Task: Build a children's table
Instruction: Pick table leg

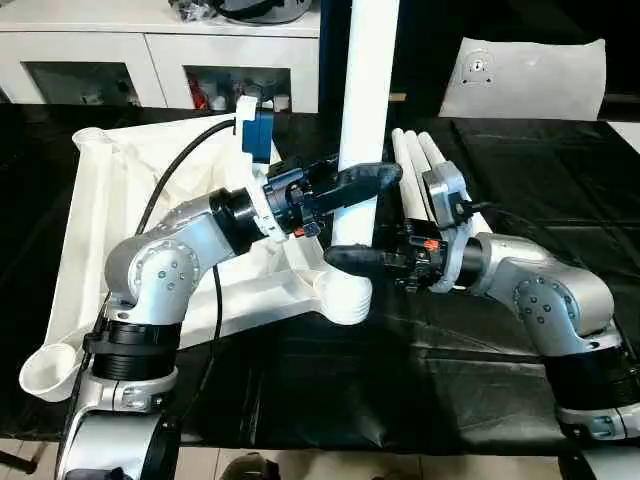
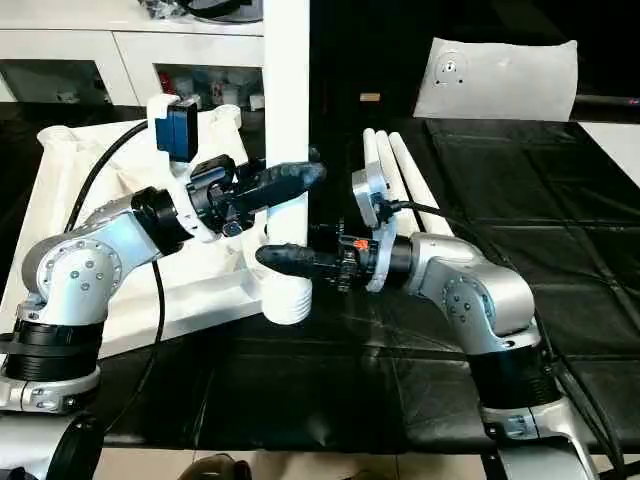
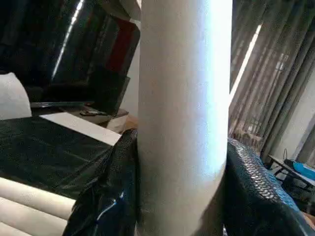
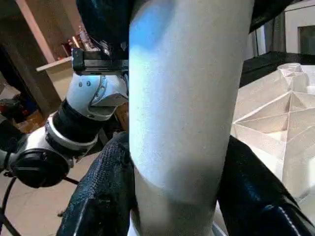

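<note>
The children's table top (image 1: 120,210) lies upside down, ribbed side up, on the left of the black work surface. One white leg (image 1: 365,100) is held upright over the near right corner socket (image 1: 345,295). My left gripper (image 1: 366,184) is shut on this leg at mid height; in the left wrist view its fingers (image 3: 113,191) press both sides of the leg (image 3: 184,113). Lower down, just above the socket, my right gripper (image 1: 350,252) clasps the same leg (image 4: 182,98), with its fingers (image 4: 101,196) against it. Three more legs (image 1: 420,165) lie side by side behind my right gripper.
A black cable (image 1: 185,160) runs over the table top to my left wrist. A white cabinet (image 1: 150,60) with shelves stands at the back left. A white cushion-like piece (image 1: 525,75) sits at the back right. Black surface (image 1: 560,180) stretches to the right.
</note>
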Motion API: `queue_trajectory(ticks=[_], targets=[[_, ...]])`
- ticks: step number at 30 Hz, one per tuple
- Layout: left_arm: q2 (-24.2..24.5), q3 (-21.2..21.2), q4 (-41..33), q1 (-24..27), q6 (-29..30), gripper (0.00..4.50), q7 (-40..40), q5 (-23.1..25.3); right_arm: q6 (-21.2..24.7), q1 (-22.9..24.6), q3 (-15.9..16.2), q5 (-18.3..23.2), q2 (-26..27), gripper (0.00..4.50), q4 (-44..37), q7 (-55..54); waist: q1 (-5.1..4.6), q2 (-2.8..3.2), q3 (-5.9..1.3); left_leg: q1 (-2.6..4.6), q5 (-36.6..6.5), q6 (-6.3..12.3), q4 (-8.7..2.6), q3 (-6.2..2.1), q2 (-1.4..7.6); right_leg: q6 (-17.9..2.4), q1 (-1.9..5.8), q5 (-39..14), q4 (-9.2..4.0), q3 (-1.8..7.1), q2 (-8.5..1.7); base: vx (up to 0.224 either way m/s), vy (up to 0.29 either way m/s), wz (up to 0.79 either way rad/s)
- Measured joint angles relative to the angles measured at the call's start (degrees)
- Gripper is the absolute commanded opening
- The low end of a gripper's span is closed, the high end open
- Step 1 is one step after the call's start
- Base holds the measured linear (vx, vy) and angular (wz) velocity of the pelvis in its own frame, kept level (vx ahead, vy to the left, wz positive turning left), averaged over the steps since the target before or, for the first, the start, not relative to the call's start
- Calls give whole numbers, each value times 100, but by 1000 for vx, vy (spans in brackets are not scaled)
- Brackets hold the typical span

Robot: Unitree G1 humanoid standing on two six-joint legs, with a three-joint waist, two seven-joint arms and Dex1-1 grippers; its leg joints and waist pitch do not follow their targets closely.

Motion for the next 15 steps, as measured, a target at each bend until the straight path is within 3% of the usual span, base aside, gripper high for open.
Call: queue_trajectory(ticks=[2, 4, 10, 15], targets=[[-5, 30, -1, -1, 17, 186, 47, -21, -41, 12, 10, -19, 105, 190, -1, -108, -3, 0, 0, 0, 1, -1, 0, 0, 0, 0, 0, 1, 1, 0, 0, 0, 0, 0], [-24, 56, -5, -3, -4, 258, 201, -4, -155, 35, 11, -129, 216, 190, -9, -305, -6, 0, 0, 0, 1, -1, 0, 0, 0, 0, 0, 2, 0, 0, 0, 0, 0, 0], [-34, 13, -210, 144, -417, 300, 748, 620, -645, 82, 177, -842, 581, 189, 27, -1287, -16, 0, 0, 0, 3, -3, 0, 2, 1, 0, -1, 4, -1, 1, 0, 0, 0, 0], [-151, -43, -537, 427, -754, 305, 1416, 1154, -906, 62, 170, -1242, 878, 189, 270, -2066, -14, -1, 1, -3, 3, -3, 0, 2, 1, 0, -2, 4, -3, 1, 0, 0, 0, 0]])
